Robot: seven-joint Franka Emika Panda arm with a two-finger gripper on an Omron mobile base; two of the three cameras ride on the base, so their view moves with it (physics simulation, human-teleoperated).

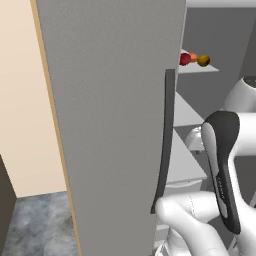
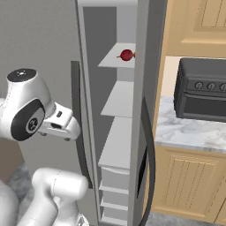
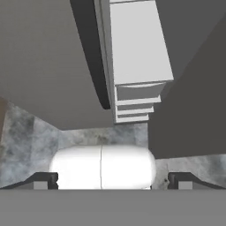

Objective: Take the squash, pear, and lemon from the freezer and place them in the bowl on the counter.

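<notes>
The freezer stands open, its right door swung towards me; the broad grey left door is shut and has a long dark curved handle (image 1: 163,145). On an upper inner shelf (image 1: 197,67) lie three small round items: a red one (image 1: 185,59), an orange one (image 1: 193,57) and a yellow-brown one (image 1: 203,61). I cannot tell which of them are the squash, pear or lemon. From the right only the red one (image 2: 126,55) shows. My gripper (image 3: 112,182) is open and holds nothing; it points down at the floor in front of the freezer's lower drawers (image 3: 132,106). The bowl is out of view.
To the right of the freezer, a dark toaster oven (image 2: 201,90) sits on the marble counter (image 2: 185,132) above wooden cabinet doors (image 2: 190,185). A second dark handle (image 2: 151,150) runs down the freezer's right edge. The floor (image 3: 26,137) is mottled grey.
</notes>
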